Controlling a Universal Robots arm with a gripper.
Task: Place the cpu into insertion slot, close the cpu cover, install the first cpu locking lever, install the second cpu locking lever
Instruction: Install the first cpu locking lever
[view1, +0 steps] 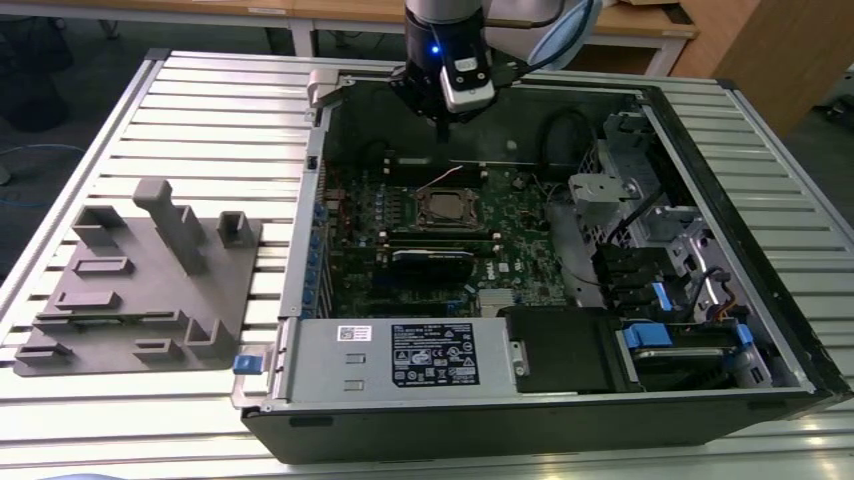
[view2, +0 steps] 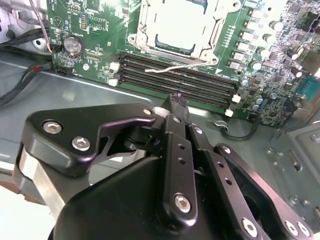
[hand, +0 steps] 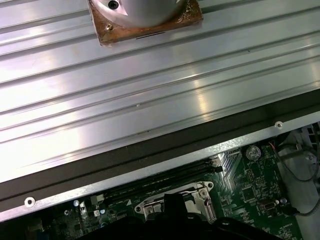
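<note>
Silver-grey metal fills the middle of the insertion slot. In the second wrist view the cpu appears seated there, with the cpu cover seemingly lying flat around it as a bright frame. I judge both those steps done. A thin wire locking lever lies loose across the black memory slots, so it looks unlatched.

The claw hangs inside the open computer case, above the motherboard near the case's far wall. Its fingers are drawn narrow, tips together, and I see nothing held between them. In the exterior view the slot lies at six o'clock from the claw, near but apart, with the raised lever between the two. The lever's long axis runs roughly from eight to two o'clock. The case rests on a slatted metal table, and a grey fixture block sits at nine o'clock from the case.
</note>
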